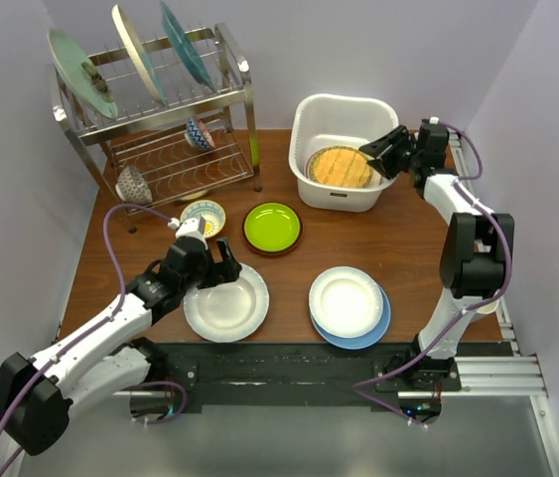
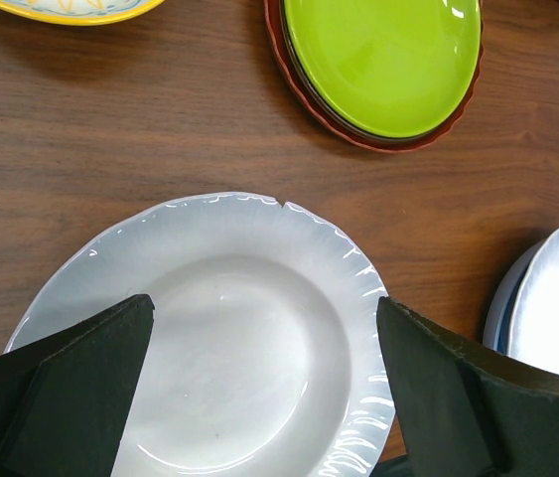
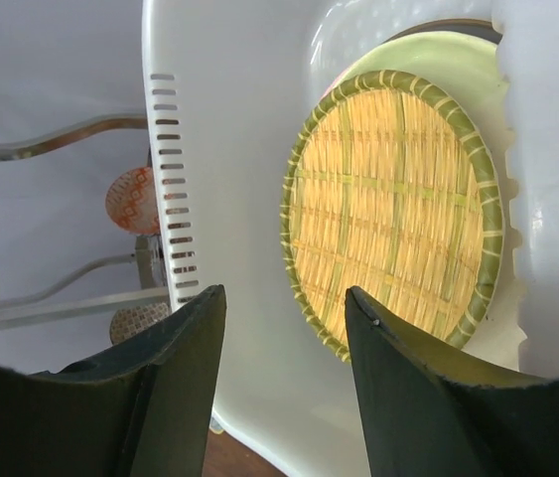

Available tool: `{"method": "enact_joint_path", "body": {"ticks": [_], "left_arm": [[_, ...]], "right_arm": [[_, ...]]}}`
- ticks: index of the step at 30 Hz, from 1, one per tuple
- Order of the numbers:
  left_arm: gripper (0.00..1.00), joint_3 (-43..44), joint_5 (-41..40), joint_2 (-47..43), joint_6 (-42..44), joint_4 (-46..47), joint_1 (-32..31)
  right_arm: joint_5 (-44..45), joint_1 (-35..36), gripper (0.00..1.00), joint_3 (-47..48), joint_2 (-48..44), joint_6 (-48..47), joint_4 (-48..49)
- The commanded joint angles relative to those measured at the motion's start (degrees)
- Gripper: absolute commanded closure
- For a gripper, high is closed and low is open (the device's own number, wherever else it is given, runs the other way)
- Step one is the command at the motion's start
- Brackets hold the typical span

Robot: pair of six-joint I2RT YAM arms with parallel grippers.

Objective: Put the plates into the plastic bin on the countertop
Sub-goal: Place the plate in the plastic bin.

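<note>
- Left end effector (image 1: 215,270) hovers, jaws wide apart, above white plate (image 1: 227,310) near front edge of desk (image 1: 408,248).
- Right end effector (image 1: 371,157), jaws apart, hangs over woven plate (image 1: 340,167) in bin (image 1: 304,119).

Two-tier steel wire rack (image 1: 251,129) stands at the far-left corner of a brown wood-grain tabletop (image 1: 418,248). On the lower tier, a small blue-patterned bowl (image 1: 198,133) is tipped on edge. A grey-patterned cup (image 1: 133,185) lies at the rack's near-left corner. A small yellow-rimmed patterned bowl (image 1: 204,215) sits upright on the table, just in front of the rack. Pale lilac walls (image 1: 358,40) enclose the scene.
</note>
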Motion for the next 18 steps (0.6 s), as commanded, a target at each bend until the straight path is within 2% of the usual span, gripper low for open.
{"method": "enact_joint_path", "body": {"ticks": [1, 10, 18], "left_arm": [[0.0, 0.06, -0.72, -1.44, 0.42, 0.73, 0.08], [0.0, 0.15, -0.37, -0.66, -0.02, 1.87, -0.01], [0.0, 1.11, -0.54, 0.31, -0.02, 2.49, 0.08]], "right_arm": [[-0.45, -0.02, 0.44, 2.91, -5.8, -2.45, -2.52], [-4.4, 1.47, 0.44, -3.23, -14.95, -5.25, -4.71], [-0.72, 14.28, 0.44, -7.01, -19.96, -12.46, -12.36]]}}
